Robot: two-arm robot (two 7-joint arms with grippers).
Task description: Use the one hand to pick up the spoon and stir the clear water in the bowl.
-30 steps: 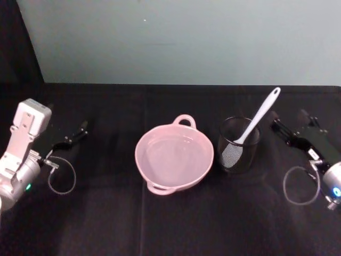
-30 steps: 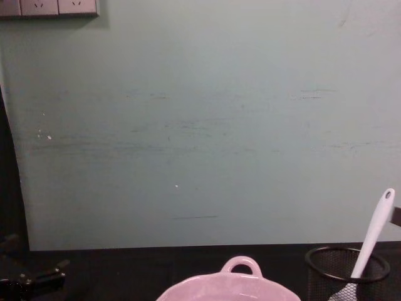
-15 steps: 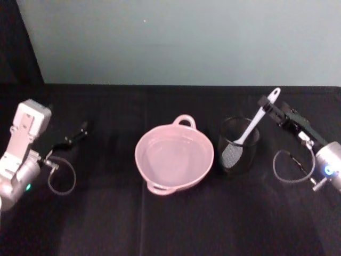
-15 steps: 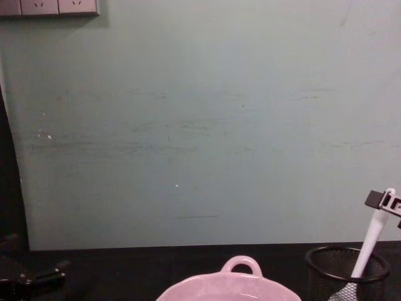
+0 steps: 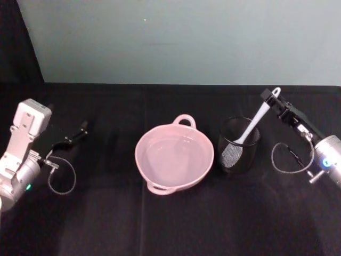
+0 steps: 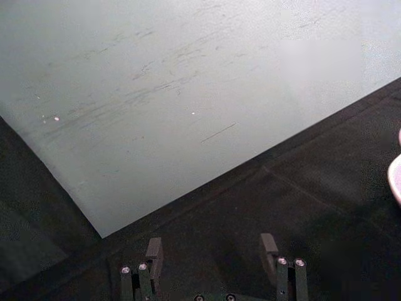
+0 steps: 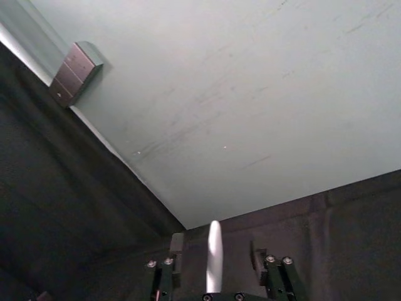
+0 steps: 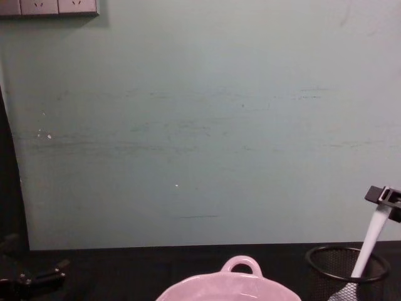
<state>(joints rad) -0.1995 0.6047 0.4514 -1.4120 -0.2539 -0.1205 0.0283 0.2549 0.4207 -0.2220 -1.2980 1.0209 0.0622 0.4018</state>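
The pale pink bowl [image 5: 143, 161] sits mid-table with clear water [image 5: 173, 153] in it, showing faint glints; its looped handle [image 8: 241, 264] rises in the chest view. The white spoon [image 5: 257, 119] leans in a black wire-mesh cup [image 5: 238, 154] right of the bowl, handle slanting up and to the right. My right gripper [image 5: 270, 96] is at the handle's top end, open. In the right wrist view the handle [image 7: 214, 254] stands between its fingers [image 7: 177, 246] with a gap on each side. My left gripper [image 5: 80, 130] rests open at the far left.
A black cloth [image 5: 170, 224] covers the table, and a pale green wall [image 8: 200, 125] stands close behind it. Loose cable loops hang by each wrist [image 5: 61, 178] [image 5: 285, 160]. Wall sockets [image 8: 50, 6] show at the upper left of the chest view.
My right gripper has swung in from the table at the right of the cup, up to the spoon's handle end, and now straddles it. The left arm, bowl and spoon have not moved.
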